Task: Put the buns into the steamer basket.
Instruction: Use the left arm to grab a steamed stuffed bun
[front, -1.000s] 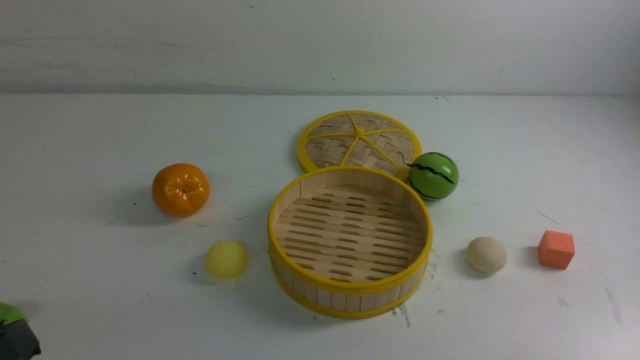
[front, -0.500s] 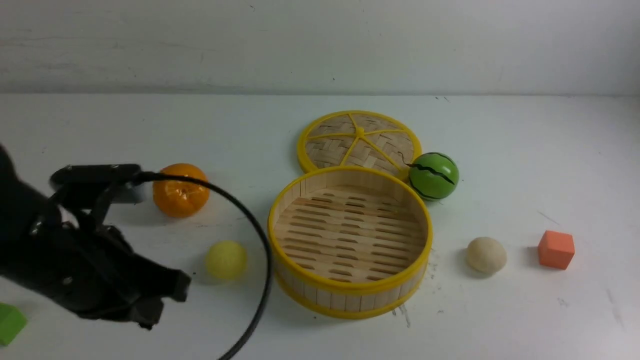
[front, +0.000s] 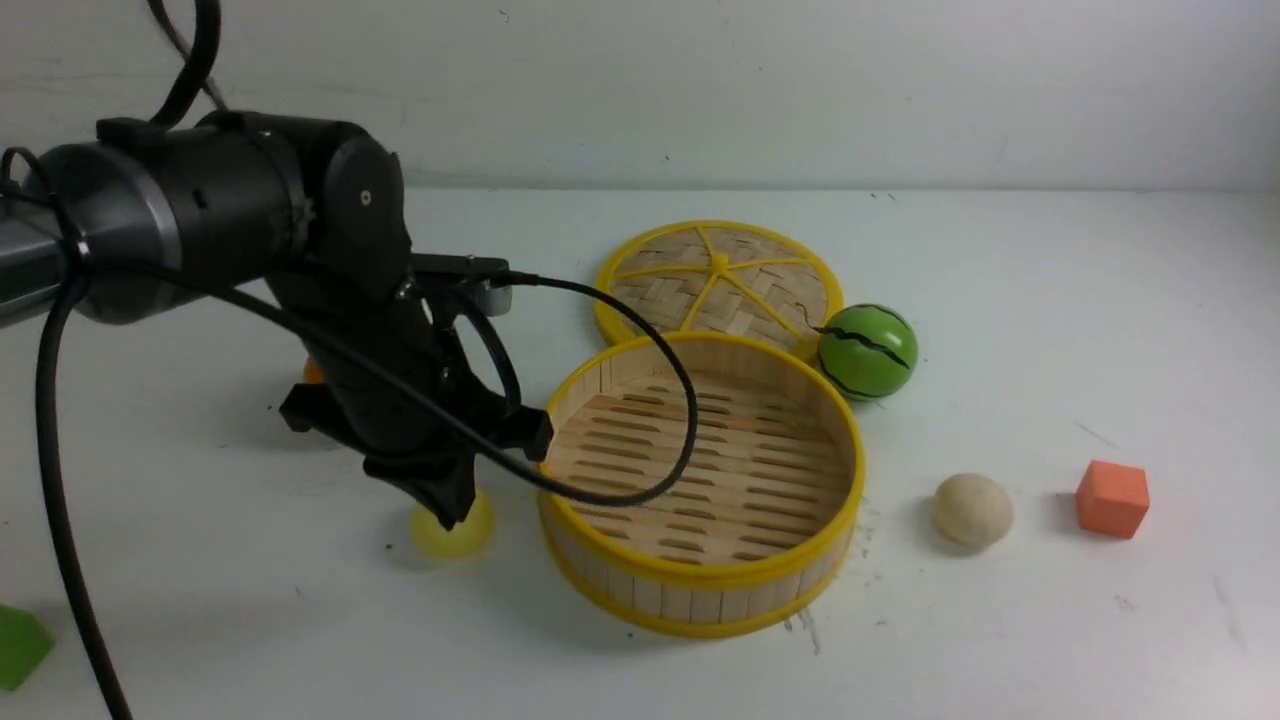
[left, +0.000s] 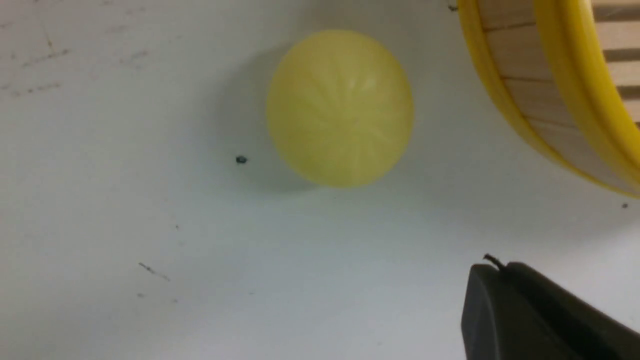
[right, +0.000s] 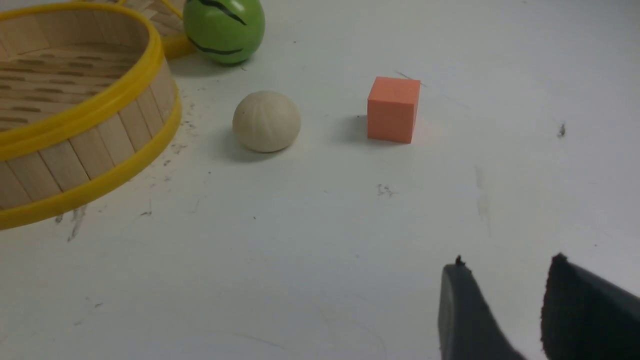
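Observation:
The pale yellow bun (front: 462, 543) lies on the table just left of the steamer basket (front: 700, 578). My left gripper (front: 452, 508) hangs right above it, jaws pressed together and empty. In the left wrist view the bun (left: 340, 107) lies ahead of the gripper (left: 497, 266), beside the basket's wall (left: 520, 95). The cream-beige bun (front: 973, 510) lies right of the basket, which is empty. The right wrist view shows that bun (right: 266, 121), the basket (right: 75, 120) and my right gripper (right: 505, 267), jaws a little apart, empty, well short of the bun.
The woven lid (front: 718, 280) lies flat behind the basket, with a green striped ball (front: 867, 352) at its right. An orange cube (front: 1112, 498) sits right of the cream bun. The orange (front: 312, 372) is mostly hidden behind my left arm. A green block (front: 20, 645) lies front left.
My left arm has swung in from the front left corner and now stands over the yellow bun, hiding most of the orange. The buns and basket have not moved.

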